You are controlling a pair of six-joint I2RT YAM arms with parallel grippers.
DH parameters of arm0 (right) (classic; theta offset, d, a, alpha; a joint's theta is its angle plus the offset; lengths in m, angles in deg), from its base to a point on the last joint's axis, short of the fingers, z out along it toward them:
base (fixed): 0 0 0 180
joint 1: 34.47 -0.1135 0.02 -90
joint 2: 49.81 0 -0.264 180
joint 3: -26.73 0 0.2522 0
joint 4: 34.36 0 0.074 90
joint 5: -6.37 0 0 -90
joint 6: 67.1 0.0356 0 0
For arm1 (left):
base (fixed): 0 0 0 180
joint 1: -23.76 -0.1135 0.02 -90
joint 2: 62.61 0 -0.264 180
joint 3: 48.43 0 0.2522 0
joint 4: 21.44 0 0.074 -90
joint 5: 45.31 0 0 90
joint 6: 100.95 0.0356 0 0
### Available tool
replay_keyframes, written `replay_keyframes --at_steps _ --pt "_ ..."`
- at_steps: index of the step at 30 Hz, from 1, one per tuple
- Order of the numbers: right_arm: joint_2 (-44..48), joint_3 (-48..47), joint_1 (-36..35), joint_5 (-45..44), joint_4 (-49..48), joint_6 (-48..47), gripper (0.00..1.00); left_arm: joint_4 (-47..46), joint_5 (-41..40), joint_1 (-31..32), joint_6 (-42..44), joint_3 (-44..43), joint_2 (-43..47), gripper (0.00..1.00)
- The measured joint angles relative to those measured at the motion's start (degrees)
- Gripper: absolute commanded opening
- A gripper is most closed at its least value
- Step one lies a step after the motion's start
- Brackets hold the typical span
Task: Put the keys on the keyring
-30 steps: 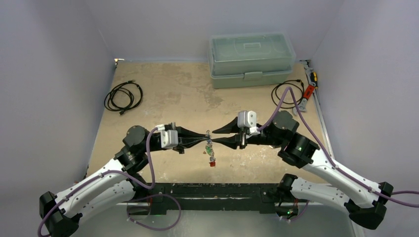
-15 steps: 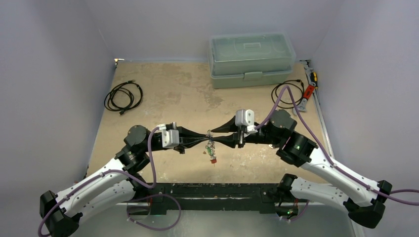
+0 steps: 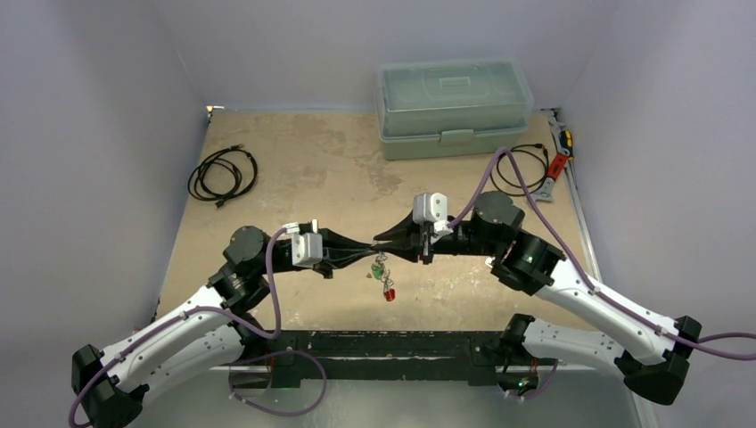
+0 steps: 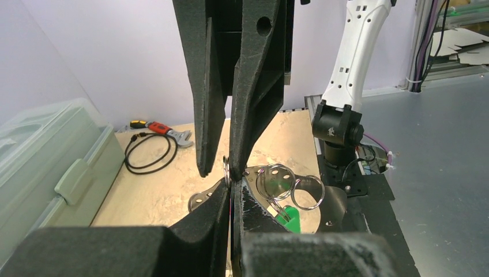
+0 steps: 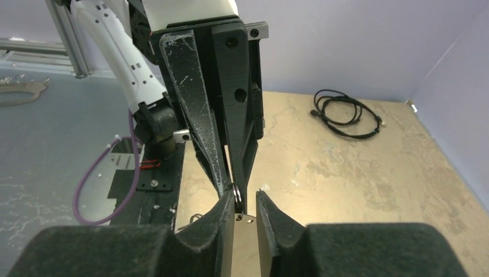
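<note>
Keyring, a thin silvery metal loop, sits pinched in the left gripper's jaws, probably steadied for the right gripper's slightly parted jaws opposite; red- and green-tagged silvery keys dangle below.

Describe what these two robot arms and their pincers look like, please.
Both are alike. The left arm and right arm have white shells on their long segments, chunky black joints and a purple cable looping alongside. A pale grey camera block sits at each wrist. The left gripper and right gripper each have two tapering matte-black fingers, scuffed with whitish marks.
</note>
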Motion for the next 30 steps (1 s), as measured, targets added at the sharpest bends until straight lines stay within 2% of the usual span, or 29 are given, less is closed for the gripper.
replay_keyframes --at_steps 5,12,13,15,16,17,19,21,25,30 --pt "-1.6 -2.0 0.0 2.3 3.1 -1.1 0.0 0.0 0.1 -0.1 0.4 0.3 0.0 0.0" --pt "-2.9 -4.4 0.0 3.6 7.3 -2.6 0.0 0.4 0.3 -0.2 0.5 0.7 0.4 0.0" --pt "-3.1 -4.9 0.0 3.7 7.9 -2.8 0.0 0.5 0.3 -0.2 0.5 0.7 0.5 0.06" --pt "-3.4 -5.6 0.0 3.7 8.9 -3.2 0.0 0.9 0.1 -0.2 0.5 0.6 0.7 0.31" --pt "-3.6 -5.9 0.0 3.7 9.6 -3.4 0.0 1.3 -0.1 -0.1 0.9 0.6 0.9 0.41" --pt "-3.8 -6.3 0.0 3.7 10.5 -3.6 0.0 1.8 -0.2 -0.1 1.1 0.5 1.0 0.47" --pt "-4.1 -6.6 0.0 3.7 12.4 -3.9 0.0 3.9 -0.5 -0.1 1.9 -0.5 1.3 0.51" --pt "-4.6 -7.3 0.0 3.7 14.5 -4.5 0.0 6.3 -0.7 -0.1 2.5 -1.8 1.6 0.52" --pt "-5.6 -9.8 0.0 3.3 17.5 -5.9 0.0 12.2 -1.0 -0.1 5.3 -4.3 2.8 0.45" --pt "-7.0 -13.3 0.0 2.3 20.5 -7.9 0.0 24.1 -1.0 -0.1 11.8 -11.6 1.0 0.31"
